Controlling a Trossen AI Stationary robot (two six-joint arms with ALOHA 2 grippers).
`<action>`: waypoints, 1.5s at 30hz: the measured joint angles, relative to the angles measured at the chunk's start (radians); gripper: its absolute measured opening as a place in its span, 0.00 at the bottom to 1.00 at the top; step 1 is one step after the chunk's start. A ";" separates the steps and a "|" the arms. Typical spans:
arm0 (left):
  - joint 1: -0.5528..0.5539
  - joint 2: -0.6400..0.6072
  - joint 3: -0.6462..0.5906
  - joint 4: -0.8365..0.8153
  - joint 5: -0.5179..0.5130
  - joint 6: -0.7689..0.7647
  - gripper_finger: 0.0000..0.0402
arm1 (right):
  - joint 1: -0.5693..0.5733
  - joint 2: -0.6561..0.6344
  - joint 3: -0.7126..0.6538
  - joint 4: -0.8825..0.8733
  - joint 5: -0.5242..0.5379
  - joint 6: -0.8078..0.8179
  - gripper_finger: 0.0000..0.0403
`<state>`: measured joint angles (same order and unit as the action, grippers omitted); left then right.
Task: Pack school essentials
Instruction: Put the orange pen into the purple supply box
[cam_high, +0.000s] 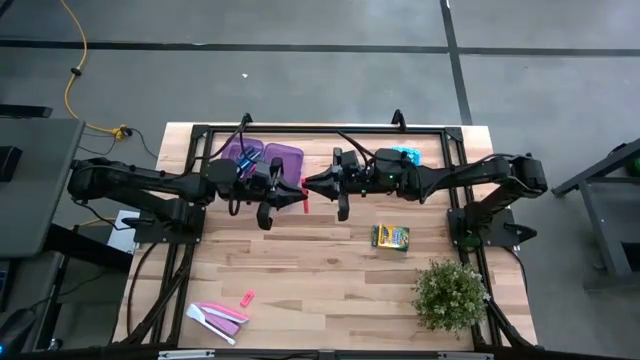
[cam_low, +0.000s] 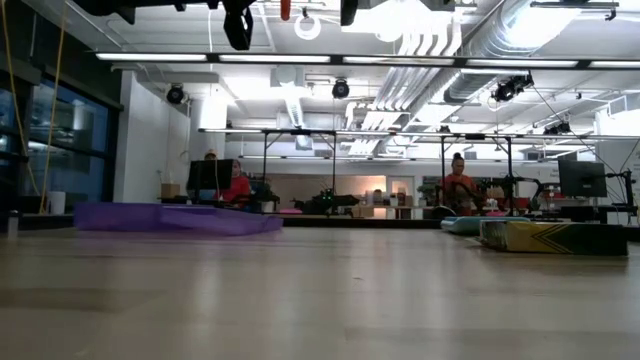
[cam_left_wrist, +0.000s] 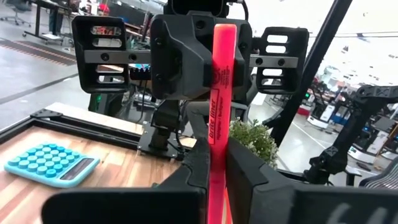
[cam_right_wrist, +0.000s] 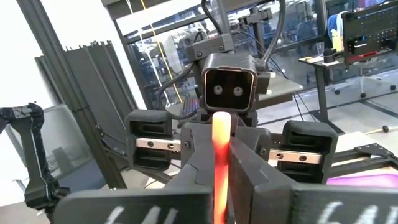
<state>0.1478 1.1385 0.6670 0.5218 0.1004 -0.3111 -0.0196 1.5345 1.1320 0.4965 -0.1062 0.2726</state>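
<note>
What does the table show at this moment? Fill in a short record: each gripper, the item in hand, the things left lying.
left gripper: mid-table, closed on the pink marker
right gripper: facing the left one, fingers also closed on the marker
purple case: far side of the table, behind the left arm
crayon box: lying loose under the right arm
small pink piece: near edge, left side
plant: near right corner

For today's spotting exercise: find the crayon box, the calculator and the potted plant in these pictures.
crayon box (cam_high: 390, 237), high view, middle of its printed lid.
calculator (cam_left_wrist: 51, 164), left wrist view, middle of its keypad.
potted plant (cam_high: 451, 292), high view, centre of its leafy top.
</note>
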 joint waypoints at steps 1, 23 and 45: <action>0.000 0.000 0.000 0.000 0.000 0.000 0.02 | 0.000 0.000 0.000 0.000 0.000 0.000 0.01; 0.108 -0.512 0.000 -0.589 -0.041 0.098 0.01 | -0.053 -0.245 -0.002 -0.380 0.005 0.012 0.50; 0.113 -0.610 0.004 -0.748 -0.234 0.047 0.01 | 0.021 -0.450 -0.002 -0.591 0.212 -0.119 0.50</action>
<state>0.2609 0.5285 0.6709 -0.2262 -0.1337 -0.2642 0.0018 1.0847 1.1301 -0.0940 0.1059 0.1534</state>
